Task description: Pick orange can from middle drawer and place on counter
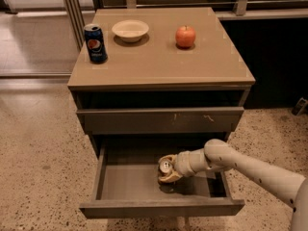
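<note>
**Robot Claw Grips Orange Can Inside Open Drawer**

The orange can [166,167] sits above the grey floor of the pulled-out drawer [144,209], right of centre, its silver top facing the camera. The gripper [162,170] is down inside the drawer with its two tan fingers [169,158] clamped on the can, one above it and one below. A dark shadow lies on the drawer floor just under the can. The robot's pale, jointed arm [250,170] reaches in from the lower right of the view, crossing the drawer's right wall.

Above the open drawer, a closed drawer front [159,121] bears pale scratch marks right of its middle. Over that is a dark open recess, and then the counter [163,61], a glossy tan slab. Three items stand toward the back of the counter, well apart from one another: a blue Pepsi can [96,43] upright near the left edge, a shallow cream bowl [130,30] beside it, and a red apple [185,36] to the right. The cabinet stands on a speckled terrazzo floor [38,153].
</note>
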### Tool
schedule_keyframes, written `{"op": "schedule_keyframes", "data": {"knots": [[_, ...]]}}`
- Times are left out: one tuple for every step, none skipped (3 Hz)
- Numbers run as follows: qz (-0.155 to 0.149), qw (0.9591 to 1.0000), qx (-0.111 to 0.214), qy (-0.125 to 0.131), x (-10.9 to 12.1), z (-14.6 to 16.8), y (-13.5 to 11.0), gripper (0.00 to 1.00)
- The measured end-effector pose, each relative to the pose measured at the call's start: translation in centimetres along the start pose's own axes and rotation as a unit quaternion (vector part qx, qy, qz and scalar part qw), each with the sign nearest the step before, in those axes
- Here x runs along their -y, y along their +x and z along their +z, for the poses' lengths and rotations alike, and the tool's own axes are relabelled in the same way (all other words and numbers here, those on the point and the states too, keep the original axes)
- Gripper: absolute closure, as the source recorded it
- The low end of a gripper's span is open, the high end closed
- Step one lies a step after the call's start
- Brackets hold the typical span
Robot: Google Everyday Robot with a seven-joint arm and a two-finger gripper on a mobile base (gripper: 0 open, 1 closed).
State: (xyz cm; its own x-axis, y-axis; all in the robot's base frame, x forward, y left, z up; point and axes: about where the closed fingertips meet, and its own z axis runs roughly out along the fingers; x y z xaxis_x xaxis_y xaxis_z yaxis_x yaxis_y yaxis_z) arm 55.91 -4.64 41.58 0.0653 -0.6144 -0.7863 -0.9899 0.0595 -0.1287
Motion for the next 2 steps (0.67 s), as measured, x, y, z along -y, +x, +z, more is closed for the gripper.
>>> {"op": "schedule_keyframes", "data": {"knots": [[-0.003, 1.0000, 0.005, -0.003, -0.3, -1.4, -1.8, 1.00], [0.000, 1.0000, -0.001, -0.007, -0.9, -4.4, -5.4, 1.00]]}}
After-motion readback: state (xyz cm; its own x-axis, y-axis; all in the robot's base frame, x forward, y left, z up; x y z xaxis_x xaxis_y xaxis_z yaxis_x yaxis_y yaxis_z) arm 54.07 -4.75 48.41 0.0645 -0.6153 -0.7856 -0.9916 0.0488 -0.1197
